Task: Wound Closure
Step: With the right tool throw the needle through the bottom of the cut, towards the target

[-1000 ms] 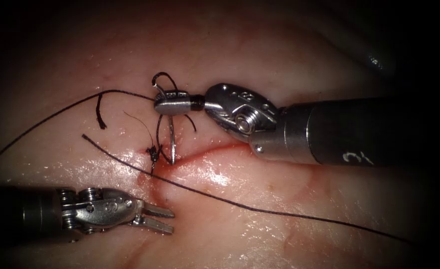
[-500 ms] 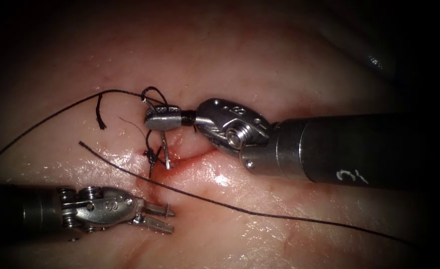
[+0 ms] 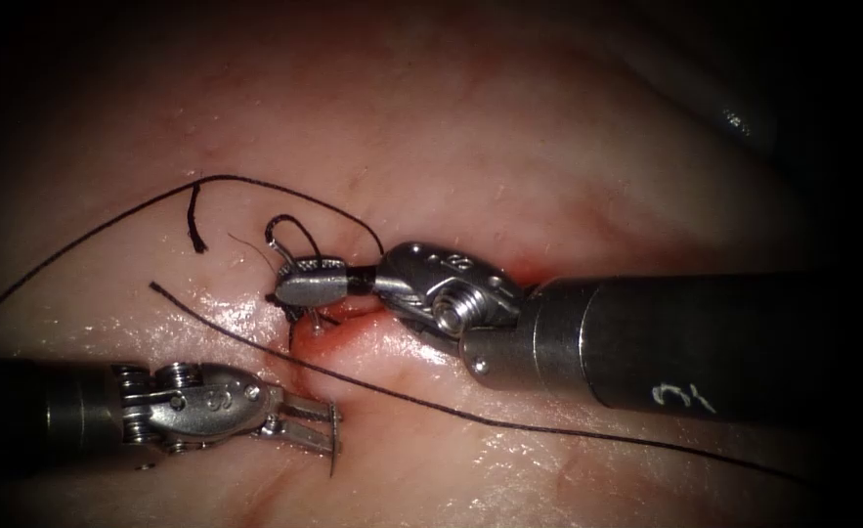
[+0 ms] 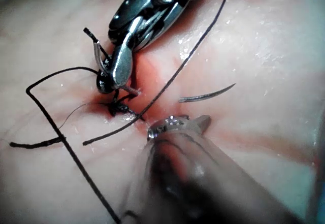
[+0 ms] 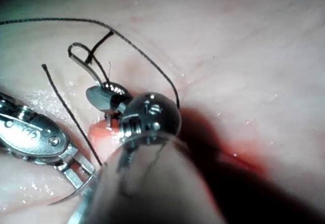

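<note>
The right tool sits over the cut in the tissue, clamped on the needle near its tail. The left tool lies below it, jaws apart, with thread running between them.

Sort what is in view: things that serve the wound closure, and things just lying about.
In use:
right tool, gripping the needle near its tail, needle in the tissue
left tool, open, empty
thread

Lying about:
short thread end
red fluid
</note>
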{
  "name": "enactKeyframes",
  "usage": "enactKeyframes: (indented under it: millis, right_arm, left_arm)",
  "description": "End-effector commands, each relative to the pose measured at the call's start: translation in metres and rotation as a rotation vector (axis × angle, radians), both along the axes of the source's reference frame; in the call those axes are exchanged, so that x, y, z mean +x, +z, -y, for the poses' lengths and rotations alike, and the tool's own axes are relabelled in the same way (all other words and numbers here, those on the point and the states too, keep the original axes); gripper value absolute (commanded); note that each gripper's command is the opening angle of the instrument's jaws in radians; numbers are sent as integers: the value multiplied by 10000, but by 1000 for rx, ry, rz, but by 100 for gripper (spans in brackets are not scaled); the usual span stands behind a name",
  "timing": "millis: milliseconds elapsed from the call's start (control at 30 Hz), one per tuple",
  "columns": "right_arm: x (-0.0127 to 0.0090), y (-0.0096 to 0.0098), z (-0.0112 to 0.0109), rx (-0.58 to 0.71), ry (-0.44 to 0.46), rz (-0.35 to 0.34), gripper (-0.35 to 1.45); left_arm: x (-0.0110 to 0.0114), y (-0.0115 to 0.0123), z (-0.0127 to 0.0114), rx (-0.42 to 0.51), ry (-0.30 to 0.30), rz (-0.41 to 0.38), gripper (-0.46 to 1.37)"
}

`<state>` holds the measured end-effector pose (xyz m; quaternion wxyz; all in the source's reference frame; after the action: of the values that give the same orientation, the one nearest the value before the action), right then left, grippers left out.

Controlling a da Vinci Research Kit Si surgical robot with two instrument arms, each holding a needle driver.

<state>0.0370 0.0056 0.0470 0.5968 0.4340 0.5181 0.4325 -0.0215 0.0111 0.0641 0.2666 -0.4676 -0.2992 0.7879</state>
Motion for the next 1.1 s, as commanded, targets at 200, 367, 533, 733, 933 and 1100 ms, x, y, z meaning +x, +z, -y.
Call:
enactKeyframes:
  millis: [200,367,533,733,933,1100]
  right_arm:
    - [0,-2,10,-9,-5,5,-35]
    - [-2,-4,23,8,-12,13,-35]
    - [-5,-1,41,31,-29,25,-35]
    - [-15,2,55,41,-20,40,-35]
    - [-21,0,47,16,5,59,-35]
    - [-25,6,29,-85,45,101,26]
  left_arm:
    - [4,-2,-2,2,4,6,16]
    - [4,-4,-3,3,0,9,17]
    - [3,-8,-3,3,-3,10,20]
    - [3,-14,-5,-5,-4,19,19]
    - [3,-20,-3,-20,1,27,19]
    - [3,-25,0,-39,0,38,19]
